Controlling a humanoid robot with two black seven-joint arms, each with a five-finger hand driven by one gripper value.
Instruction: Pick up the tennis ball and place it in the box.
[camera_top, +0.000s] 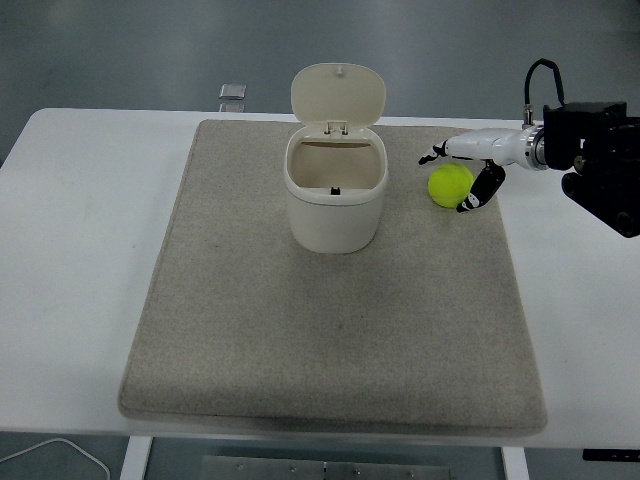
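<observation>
A yellow-green tennis ball (450, 186) lies on the beige mat (330, 330), to the right of a cream box (335, 215) whose lid (338, 94) stands open. My right hand (449, 180) reaches in from the right edge and straddles the ball. Its long fingers (434, 153) stretch over the ball's far side and its thumb (472, 198) sits against the ball's near right side. The hand is still spread, not closed on the ball. The left arm is out of view.
The mat covers most of the white table (80, 250). A small grey object (232, 92) lies at the table's far edge. A white cable (55, 452) hangs below the near left corner.
</observation>
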